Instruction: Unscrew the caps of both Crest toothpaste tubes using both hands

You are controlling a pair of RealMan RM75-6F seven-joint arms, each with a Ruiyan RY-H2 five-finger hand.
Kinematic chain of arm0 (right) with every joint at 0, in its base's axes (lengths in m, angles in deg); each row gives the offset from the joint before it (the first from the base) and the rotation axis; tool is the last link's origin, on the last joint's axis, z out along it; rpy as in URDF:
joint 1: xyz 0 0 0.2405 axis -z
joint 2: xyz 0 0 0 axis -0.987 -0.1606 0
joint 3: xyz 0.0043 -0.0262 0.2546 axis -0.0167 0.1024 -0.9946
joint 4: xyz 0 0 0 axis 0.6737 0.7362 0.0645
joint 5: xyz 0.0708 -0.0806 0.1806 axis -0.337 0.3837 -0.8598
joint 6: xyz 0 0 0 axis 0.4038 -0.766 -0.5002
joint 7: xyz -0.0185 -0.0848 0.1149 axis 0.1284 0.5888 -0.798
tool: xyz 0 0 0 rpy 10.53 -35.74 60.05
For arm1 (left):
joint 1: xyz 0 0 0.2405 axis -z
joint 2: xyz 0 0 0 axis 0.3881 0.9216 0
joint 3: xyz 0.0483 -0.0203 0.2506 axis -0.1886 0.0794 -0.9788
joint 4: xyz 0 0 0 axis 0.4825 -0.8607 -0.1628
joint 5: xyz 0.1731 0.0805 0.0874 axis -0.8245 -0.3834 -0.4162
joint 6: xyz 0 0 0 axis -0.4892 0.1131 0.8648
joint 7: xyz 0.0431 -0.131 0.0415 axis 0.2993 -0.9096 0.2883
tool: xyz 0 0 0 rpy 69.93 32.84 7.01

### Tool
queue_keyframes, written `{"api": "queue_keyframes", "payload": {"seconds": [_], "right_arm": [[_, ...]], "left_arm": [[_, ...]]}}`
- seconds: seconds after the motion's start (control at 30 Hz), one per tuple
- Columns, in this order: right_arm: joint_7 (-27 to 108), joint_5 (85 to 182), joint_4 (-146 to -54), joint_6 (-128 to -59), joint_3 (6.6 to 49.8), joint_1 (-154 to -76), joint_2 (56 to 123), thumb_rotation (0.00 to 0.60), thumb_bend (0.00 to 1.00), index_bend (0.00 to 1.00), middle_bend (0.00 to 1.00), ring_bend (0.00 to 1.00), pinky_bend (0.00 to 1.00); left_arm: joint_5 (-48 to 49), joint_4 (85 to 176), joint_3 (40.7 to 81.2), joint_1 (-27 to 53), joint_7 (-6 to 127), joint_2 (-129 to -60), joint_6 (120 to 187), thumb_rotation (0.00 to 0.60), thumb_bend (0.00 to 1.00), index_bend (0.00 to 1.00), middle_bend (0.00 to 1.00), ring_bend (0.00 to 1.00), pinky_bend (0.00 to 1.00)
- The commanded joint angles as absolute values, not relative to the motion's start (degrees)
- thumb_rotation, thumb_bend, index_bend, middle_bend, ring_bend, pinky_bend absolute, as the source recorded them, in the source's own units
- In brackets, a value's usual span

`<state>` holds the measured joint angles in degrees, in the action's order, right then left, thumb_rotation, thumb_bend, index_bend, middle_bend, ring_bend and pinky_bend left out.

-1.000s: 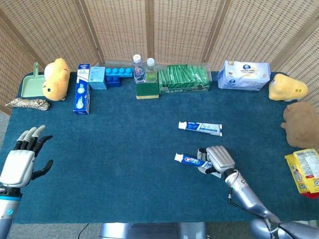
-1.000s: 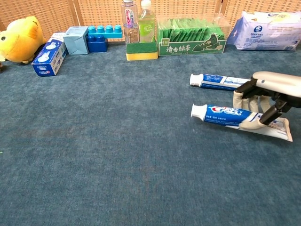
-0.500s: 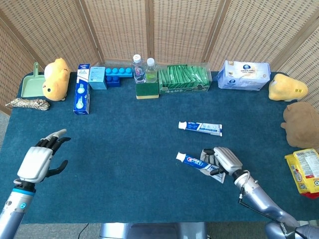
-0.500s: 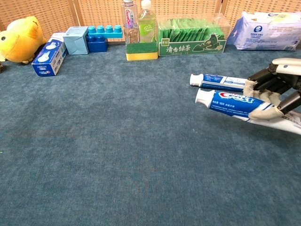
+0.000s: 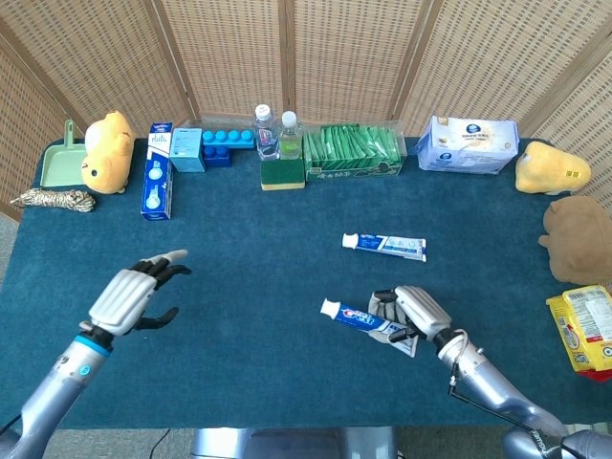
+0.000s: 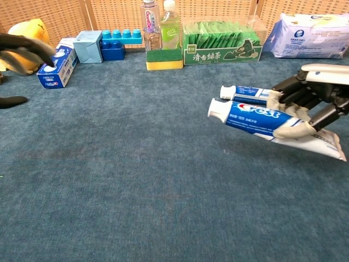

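My right hand grips a blue and white Crest toothpaste tube by its body and holds it off the table, its white cap pointing left. A second Crest tube lies flat on the blue cloth behind it, cap to the left. My left hand hovers over the left side of the table with fingers spread and nothing in it, far from both tubes.
Along the back edge stand a yellow plush, a blue box, blue blocks, two bottles behind a sponge, a green tea box and a wipes pack. Plush toys and a snack bag sit at the right.
My right hand lifted the near tube off the cloth and carried it slightly left. My left hand moved in from the table's left edge toward the middle.
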<state>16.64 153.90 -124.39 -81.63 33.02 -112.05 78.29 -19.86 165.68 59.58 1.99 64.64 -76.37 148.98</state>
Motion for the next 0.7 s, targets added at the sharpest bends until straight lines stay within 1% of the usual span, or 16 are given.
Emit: {"api": "queue_keyframes", "payload": {"seconds": [0.03,0.23,0.33,0.5,0.7], "right_arm": [[16.97,153.56,-124.55,-81.58,32.78,-112.38,78.77,0.6,0.49,0.84,0.67,0.63,0.71],[17.47,151.74,-125.28,-80.23,32.2,-113.52,79.86,0.6,0.49,0.84,0.67,0.63,0.71],[17.45,150.83,-125.73,-79.54,31.94,-113.99,80.04,0.6,0.49,0.84,0.67,0.63,0.71],[17.55,150.09,-126.59,-78.83,31.78,-114.56,80.2,0.6,0.49,0.84,0.67,0.64,0.71],[17.93,149.65,-127.39,-78.16,31.71,-115.26,80.64,0.6,0.5,0.84,0.67,0.64,0.71]], "left_arm": [[-17.09,166.06,61.44,6.67,61.77,-76.9,143.0,0.6,0.28,0.26,0.12,0.15,0.25],[-13.71,165.21,63.63,13.52,58.12,-80.25,134.23,0.589,0.27,0.26,0.09,0.11,0.23],[-13.2,164.04,64.13,16.41,58.32,-82.05,131.42,0.587,0.27,0.26,0.08,0.1,0.25],[-12.31,163.02,64.46,19.47,59.8,-84.73,129.87,0.59,0.27,0.27,0.08,0.09,0.24],[-10.95,161.29,64.67,22.17,61.32,-87.69,129.54,0.584,0.27,0.28,0.08,0.07,0.24]]}}
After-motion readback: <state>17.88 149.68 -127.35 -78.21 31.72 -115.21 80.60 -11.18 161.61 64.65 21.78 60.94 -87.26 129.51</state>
